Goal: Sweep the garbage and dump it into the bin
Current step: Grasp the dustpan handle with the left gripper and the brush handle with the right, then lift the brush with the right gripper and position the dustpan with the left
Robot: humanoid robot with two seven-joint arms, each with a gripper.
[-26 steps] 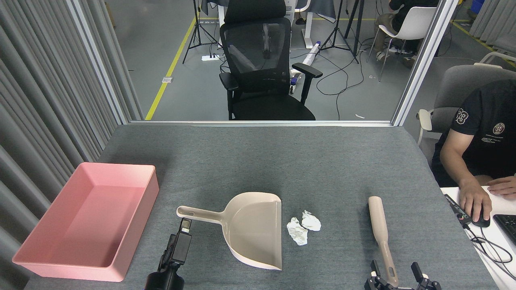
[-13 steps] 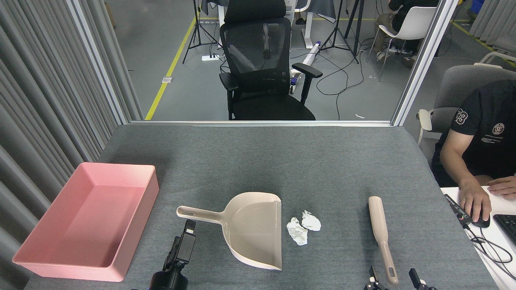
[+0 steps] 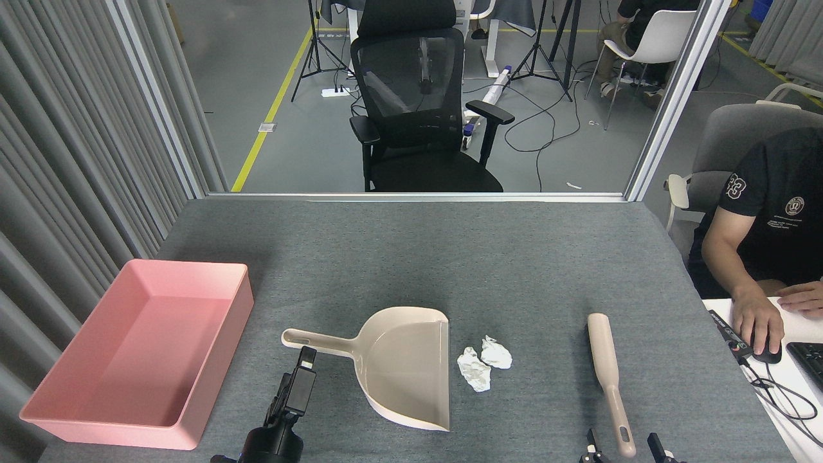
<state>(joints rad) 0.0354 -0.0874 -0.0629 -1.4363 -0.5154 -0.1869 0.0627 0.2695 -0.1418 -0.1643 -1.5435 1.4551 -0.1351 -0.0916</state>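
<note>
— While the right gripper (image 3: 622, 442) has been drawn back toward the lower edge over the last second, what else has been altered?

— The left gripper (image 3: 307, 355) has been shifted slightly rightward, and is now seen just below the handle of the dustpan (image 3: 400, 360). Nothing is held by either. The right fingers (image 3: 654, 444) are spread on both sides of the brush (image 3: 607, 373) handle tip, apparently without contact; whether the left jaws are parted cannot be told, being seen end-on.

— And for the task?

— No sweeping is judged to have been started. The garbage (image 3: 483, 361) lies just beside the dustpan's mouth; the bin (image 3: 222, 350) sits well apart at the left, nothing in it.

— The surroundings?

— A grey felt table (image 3: 488, 257) is bounded by curtains (image 3: 77, 141); a black chair (image 3: 418, 103) and a seated person (image 3: 765, 218) are seen beyond.
</note>
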